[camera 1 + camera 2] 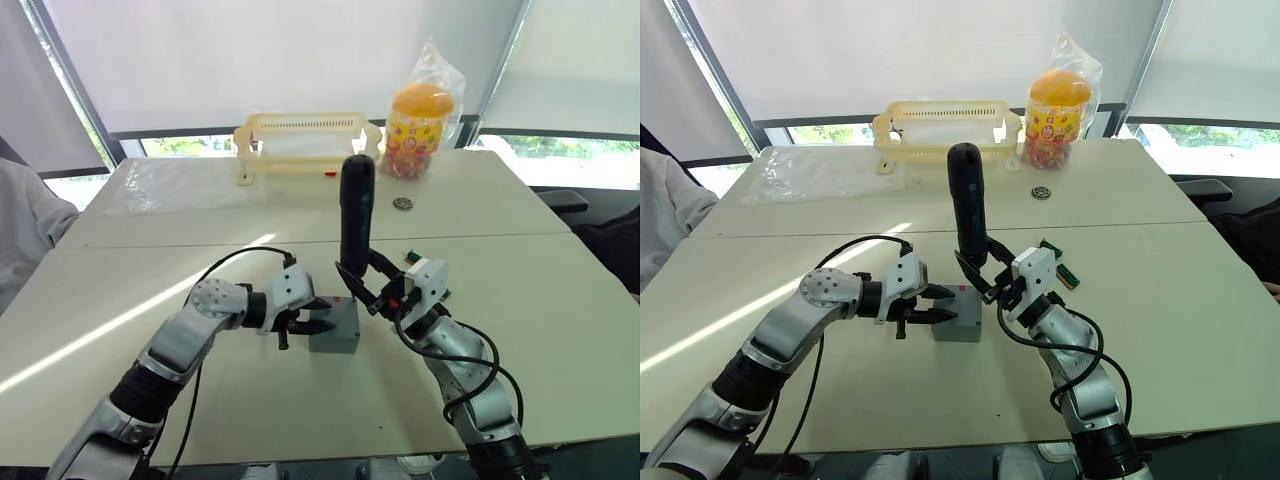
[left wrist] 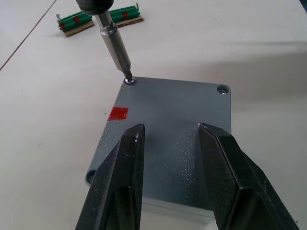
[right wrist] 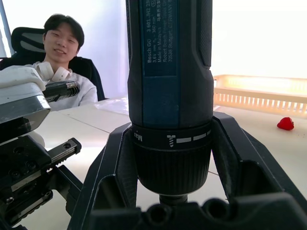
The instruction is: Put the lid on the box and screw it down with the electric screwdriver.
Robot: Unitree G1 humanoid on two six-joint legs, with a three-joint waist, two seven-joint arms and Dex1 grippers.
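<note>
Touching the lid (image 2: 177, 139) corner, the electric screwdriver (image 2: 116, 50) bit.

Both arms reach inward, the left gripper (image 1: 312, 326) with jaws parted and the right gripper (image 1: 366, 290) clamped tight.

Office or lab room, pale worktables (image 1: 520, 300) by blinded windows (image 1: 280, 60), person in office chair (image 3: 29, 38)
</note>
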